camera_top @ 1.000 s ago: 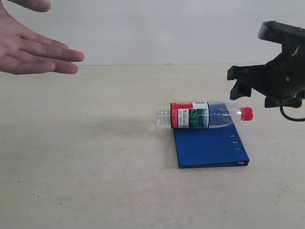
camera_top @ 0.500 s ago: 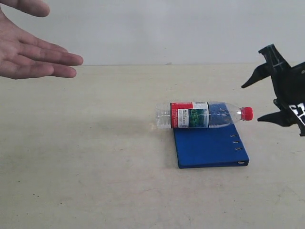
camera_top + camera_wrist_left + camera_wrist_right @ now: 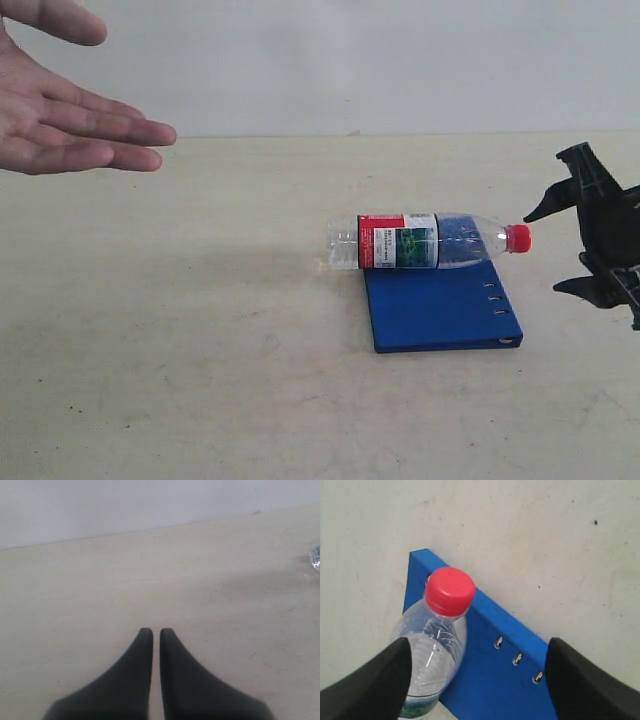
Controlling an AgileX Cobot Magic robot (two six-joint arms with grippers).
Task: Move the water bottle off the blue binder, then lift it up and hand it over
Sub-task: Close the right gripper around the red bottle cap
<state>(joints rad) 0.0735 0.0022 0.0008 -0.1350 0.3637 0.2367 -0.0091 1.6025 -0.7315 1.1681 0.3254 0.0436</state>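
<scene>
The water bottle (image 3: pixel 420 241) lies on its side across the far edge of the blue binder (image 3: pixel 440 310), its red cap (image 3: pixel 518 237) pointing right and its base overhanging the binder's left side. My right gripper (image 3: pixel 540 253) is open just right of the cap, a little apart from it. In the right wrist view the cap (image 3: pixel 450 591) and clear neck lie ahead of the open gripper (image 3: pixel 477 652), with the binder (image 3: pixel 490 675) and its rivets (image 3: pixel 518 658) below. My left gripper (image 3: pixel 156 631) is shut on nothing over bare table; it does not show in the exterior view.
An open human hand (image 3: pixel 70 120) reaches in at the upper left, palm toward the camera. The beige table (image 3: pixel 200 330) runs back to a white wall. A clear crinkled bit (image 3: pixel 315 559) shows at the edge of the left wrist view.
My right gripper has come down from above and turned its open fingers toward the bottle's cap. Bottle, binder and hand have stayed put.
</scene>
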